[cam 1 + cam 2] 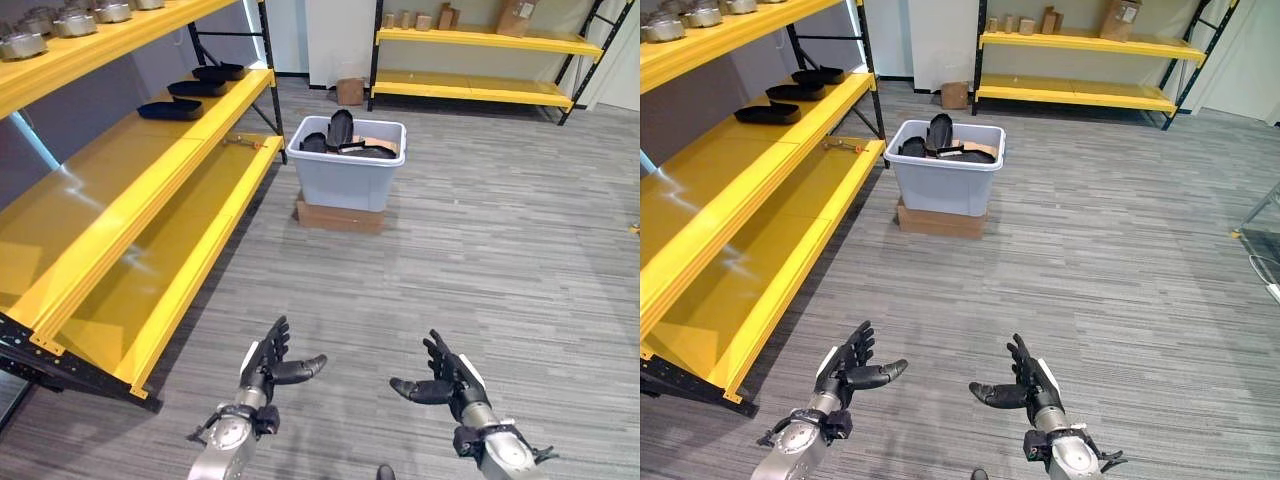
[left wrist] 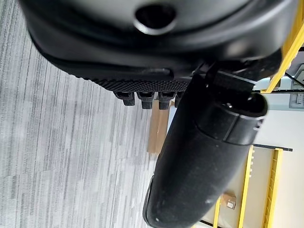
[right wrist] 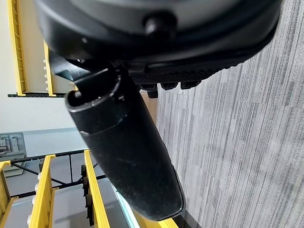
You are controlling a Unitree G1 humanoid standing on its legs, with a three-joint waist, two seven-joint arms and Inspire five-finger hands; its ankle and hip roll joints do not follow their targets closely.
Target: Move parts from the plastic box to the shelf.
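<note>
A pale grey plastic box (image 1: 345,178) stands on a flat cardboard piece on the floor ahead, with several black parts (image 1: 340,131) sticking out of it. Three black parts (image 1: 170,109) lie in a row on the yellow shelf (image 1: 120,180) at the left. My left hand (image 1: 267,363) and right hand (image 1: 448,381) hover high over the floor near me, far short of the box, both open with fingers straight and thumbs pointing inward, holding nothing.
The top shelf board at the upper left carries metal pots (image 1: 60,22). A second yellow rack (image 1: 470,60) with cardboard boxes stands at the back wall. A small cardboard box (image 1: 350,91) sits on the floor behind the plastic box.
</note>
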